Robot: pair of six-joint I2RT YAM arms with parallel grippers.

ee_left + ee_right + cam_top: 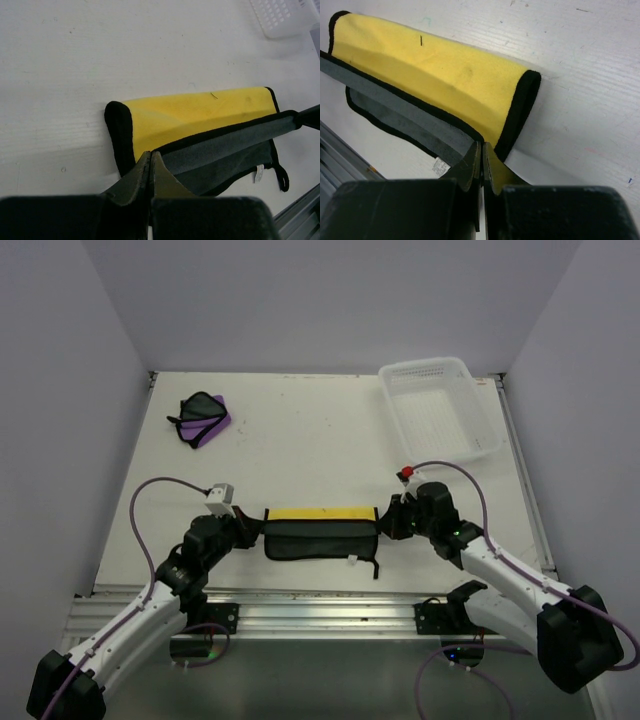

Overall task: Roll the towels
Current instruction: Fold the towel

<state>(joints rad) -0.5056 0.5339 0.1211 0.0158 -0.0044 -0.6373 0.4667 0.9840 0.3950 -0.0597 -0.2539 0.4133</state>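
The yellow towel (318,513) lies across the table's front middle, partly folded, its grey underside (320,542) turned toward me and its black loop at the lower right. My left gripper (252,527) is shut on the towel's left near corner (150,152). My right gripper (388,523) is shut on its right near corner (482,143). Both hold the black-edged fold stretched between them, over the yellow side (195,112) (435,75). The purple towel (203,419) lies crumpled at the far left, away from both grippers.
A white perforated basket (440,410) stands at the back right; its corner shows in the left wrist view (285,17). A metal rail (320,615) runs along the table's near edge. White walls close in the table on three sides.
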